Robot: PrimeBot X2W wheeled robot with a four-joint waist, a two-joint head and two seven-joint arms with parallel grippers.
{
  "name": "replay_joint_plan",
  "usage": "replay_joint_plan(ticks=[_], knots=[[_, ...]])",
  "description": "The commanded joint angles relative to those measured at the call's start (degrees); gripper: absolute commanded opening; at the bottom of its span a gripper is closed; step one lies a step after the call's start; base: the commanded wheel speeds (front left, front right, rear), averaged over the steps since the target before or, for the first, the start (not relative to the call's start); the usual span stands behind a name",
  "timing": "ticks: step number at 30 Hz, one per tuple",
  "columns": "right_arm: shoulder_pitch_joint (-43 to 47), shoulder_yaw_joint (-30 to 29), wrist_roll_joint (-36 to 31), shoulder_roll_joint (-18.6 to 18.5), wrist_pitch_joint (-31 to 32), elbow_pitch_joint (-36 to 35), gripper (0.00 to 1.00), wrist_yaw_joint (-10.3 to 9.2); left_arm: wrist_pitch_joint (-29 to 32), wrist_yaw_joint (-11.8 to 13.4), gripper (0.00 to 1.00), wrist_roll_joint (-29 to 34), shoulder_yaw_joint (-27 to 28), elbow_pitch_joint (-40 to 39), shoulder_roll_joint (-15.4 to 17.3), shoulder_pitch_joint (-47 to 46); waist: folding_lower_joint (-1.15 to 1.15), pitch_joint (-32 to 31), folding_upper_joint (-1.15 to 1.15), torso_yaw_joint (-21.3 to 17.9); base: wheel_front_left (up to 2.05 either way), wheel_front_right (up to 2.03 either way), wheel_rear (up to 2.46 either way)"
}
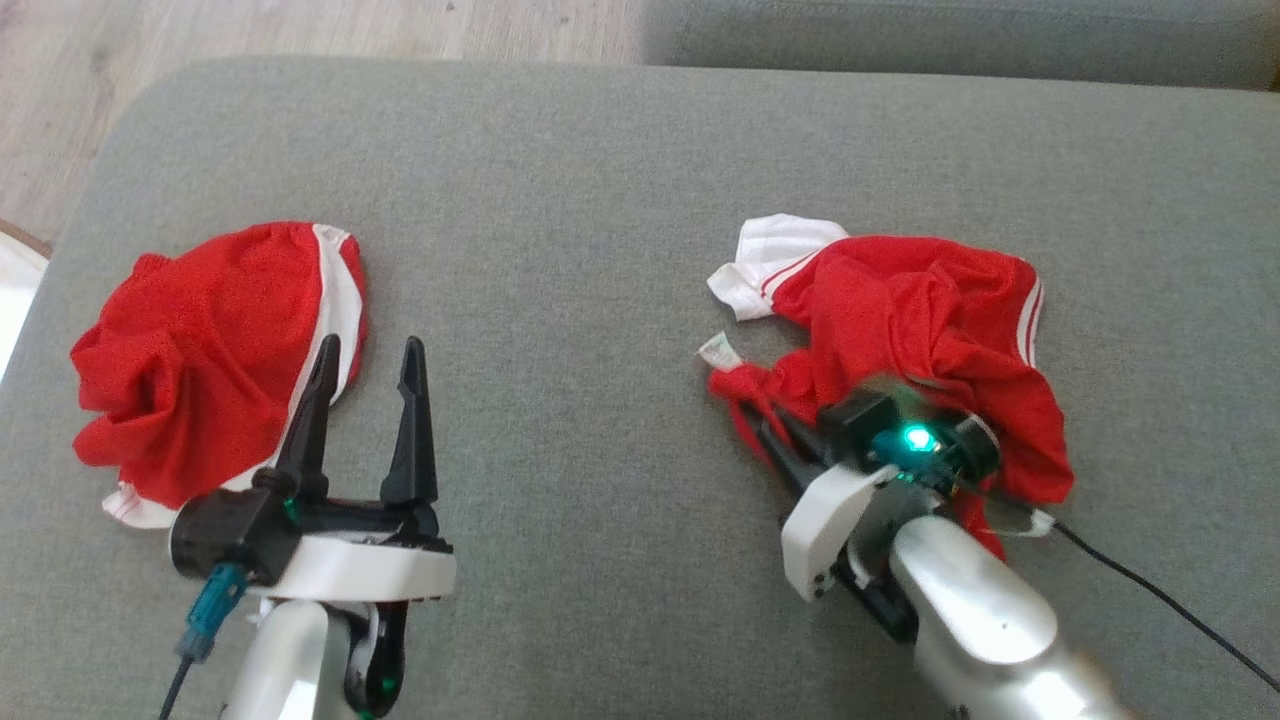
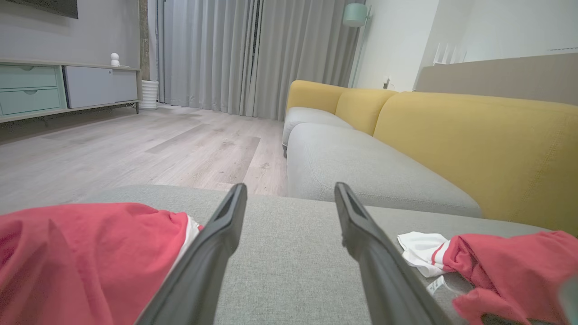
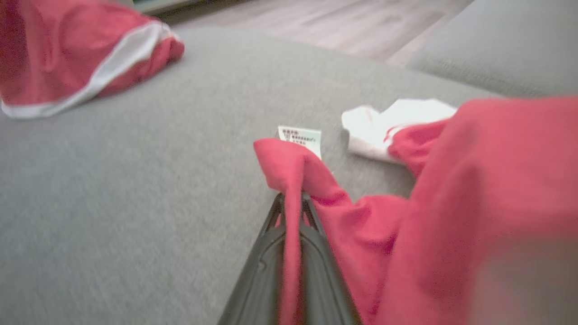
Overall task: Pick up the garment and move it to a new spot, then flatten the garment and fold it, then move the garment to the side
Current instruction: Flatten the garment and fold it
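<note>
Right gripper (image 3: 292, 201): pinches a red fold of our crumpled garment (image 1: 920, 310), lying on grey cushion (image 1: 600, 180). Left gripper (image 1: 370, 352): spread, idle beside a second red garment (image 1: 200, 340). We judge pickup begun; moving, flattening, folding remain.

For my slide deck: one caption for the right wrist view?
Right gripper pinching a fold of the crumpled red-and-white garment on the grey fabric cushion.

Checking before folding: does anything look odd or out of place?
Nothing damaged or spilled. The left red garment and right red garment lie crumpled on the grey cushion; the right gripper pinches a fold of the latter.
</note>
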Motion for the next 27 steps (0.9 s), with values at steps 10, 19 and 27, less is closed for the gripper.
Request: replay_joint_plan(ticks=[10,19,27], knots=[[-12.0,-2.1,4.8,0.6,-7.2,-5.1,0.00,0.43,-0.3,0.8,1.00,-2.6,1.8,-3.9,0.1,-1.0,0.00,-3.2,0.00,1.1,0.00,0.00,0.00],[-29.1,1.7,18.8,0.6,-8.8,-8.2,0.00,0.43,-0.3,1.5,1.00,-4.2,1.2,-4.3,0.1,-0.2,0.00,-5.4,0.00,5.0,0.00,0.00,0.00],[-42.1,-8.8,25.6,0.6,-9.8,-9.4,0.00,0.43,-0.3,1.9,1.00,-4.1,2.5,-4.9,0.1,0.7,0.00,-5.6,0.00,3.4,0.00,0.00,0.00]])
